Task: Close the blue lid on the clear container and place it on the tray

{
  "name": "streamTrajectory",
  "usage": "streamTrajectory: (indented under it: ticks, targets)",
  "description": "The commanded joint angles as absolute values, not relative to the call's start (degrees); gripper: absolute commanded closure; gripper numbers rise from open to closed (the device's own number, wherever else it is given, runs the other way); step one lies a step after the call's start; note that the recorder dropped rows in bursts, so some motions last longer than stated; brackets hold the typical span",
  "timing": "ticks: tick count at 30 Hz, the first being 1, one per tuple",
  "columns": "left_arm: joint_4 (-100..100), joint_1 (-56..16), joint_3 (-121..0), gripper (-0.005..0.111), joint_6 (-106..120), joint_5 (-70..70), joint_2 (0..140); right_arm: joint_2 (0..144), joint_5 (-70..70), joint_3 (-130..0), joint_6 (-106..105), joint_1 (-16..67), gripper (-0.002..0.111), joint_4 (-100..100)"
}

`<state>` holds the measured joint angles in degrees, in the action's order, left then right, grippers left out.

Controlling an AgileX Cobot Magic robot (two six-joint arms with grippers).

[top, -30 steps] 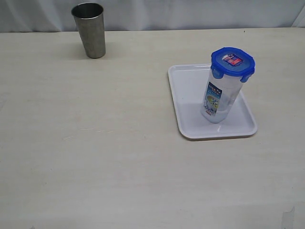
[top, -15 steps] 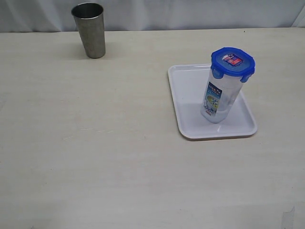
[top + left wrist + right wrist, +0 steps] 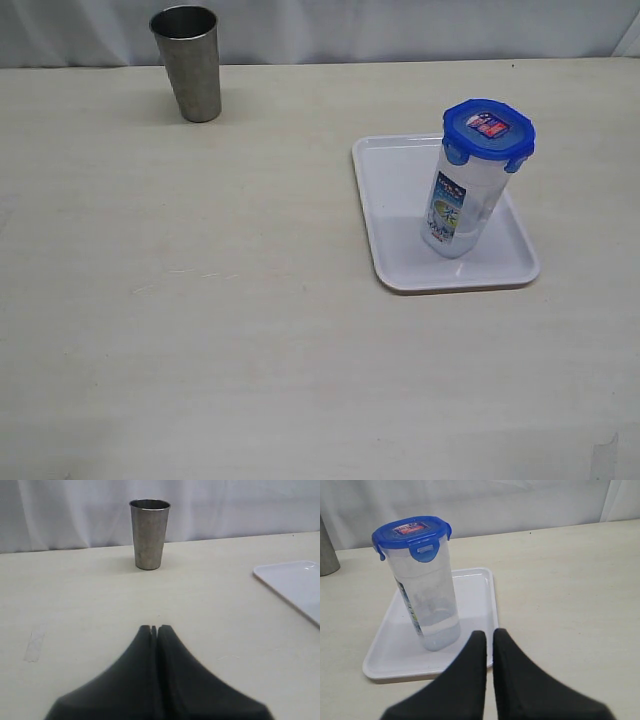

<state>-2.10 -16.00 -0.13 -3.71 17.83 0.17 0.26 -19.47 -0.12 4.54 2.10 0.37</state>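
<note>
Container (image 3: 462,205) stood upright near the middle of the tray (image 3: 395,175), inside its low rim, with the lid (image 3: 468,128) seated on its mouth. The flaps of the lid that showed were folded down against the rim, and a small red-and-blue sticker (image 3: 488,125) sat on top. A printed label (image 3: 446,208) ran down the container's clear side.

The right tool (image 3: 489,632) pointed at the container from in front, apart from it and touching nothing. Its two black fingers were close together with only a thin slit between them, and nothing was held. Its tips showed over the tray's near rim in the wrist view; whether they hung above the rim or short of it could not be told.

The left tool (image 3: 154,628) was closed as well, its fingers pressed tip to tip and empty. It was well above the tabletop (image 3: 250,330), well apart from the container, with only a corner of the tray showing off to the side nearer the right tool. Straight ahead of the left tool, well apart from it, a steel cup (image 3: 187,62) stood upright with its mouth up, near the far edge of the tabletop and the white curtain (image 3: 350,25) behind it. A short strip of clear tape (image 3: 34,645) lay flat on the tabletop near the left tool.
</note>
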Motion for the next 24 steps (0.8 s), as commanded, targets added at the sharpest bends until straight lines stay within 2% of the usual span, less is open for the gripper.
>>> streamTrajectory:
  ticks: [1, 14, 24]
  targets:
    - [-2.0, -15.0, 0.0, 0.107, -3.1, 17.7, 0.0, 0.0, -19.5, 0.0, 4.7, 2.1, 0.104, 0.6]
    - [0.8, -4.8, 0.0, 0.107, 2.8, 17.8, 0.0, 0.0, -19.5, 0.0, 4.7, 2.1, 0.104, 0.6]
    - [-1.6, -4.3, 0.0, 0.107, 2.7, 17.9, 0.0, 0.0, -19.5, 0.0, 4.7, 2.1, 0.104, 0.6]
